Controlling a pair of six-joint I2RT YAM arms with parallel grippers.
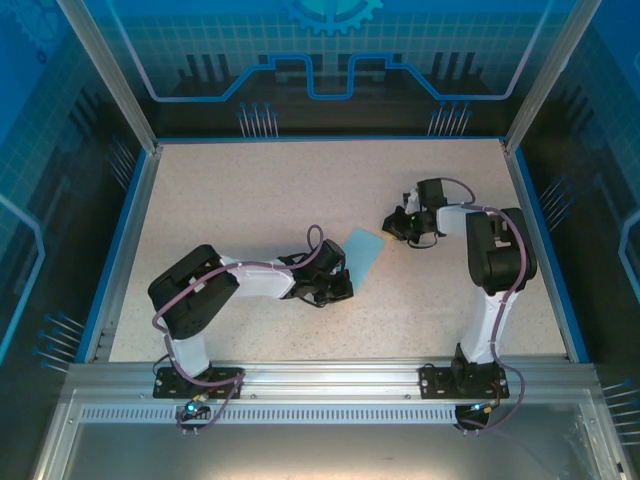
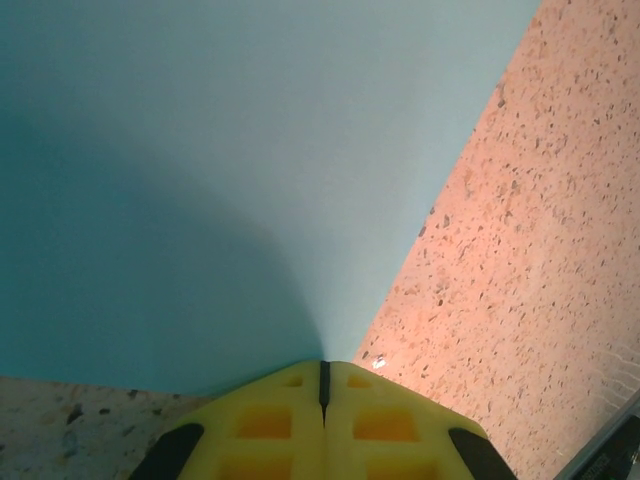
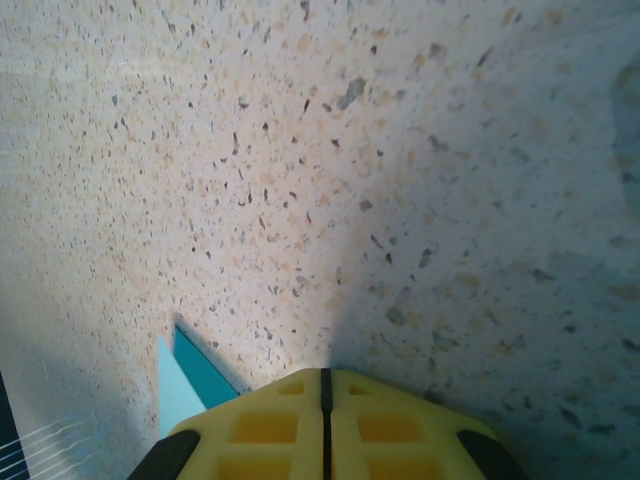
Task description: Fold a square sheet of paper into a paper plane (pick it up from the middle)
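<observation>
Paper (image 1: 362, 252) at table (image 1: 230, 190) centre, long axis 1–7 o'clock from above | left gripper (image 2: 322, 375) clenched, pinching its 7 o'clock end | right gripper (image 3: 325, 385) clenched, empty, just beside its 1 o'clock corner

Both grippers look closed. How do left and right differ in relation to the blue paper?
The left gripper is shut on the sheet of paper, which fans out from between its tips; the right gripper is shut with bare table ahead and a paper corner off to one side. The left gripper sits at the sheet's near-left edge, the right gripper at its far-right edge. Both have yellow fingers pressed together.
</observation>
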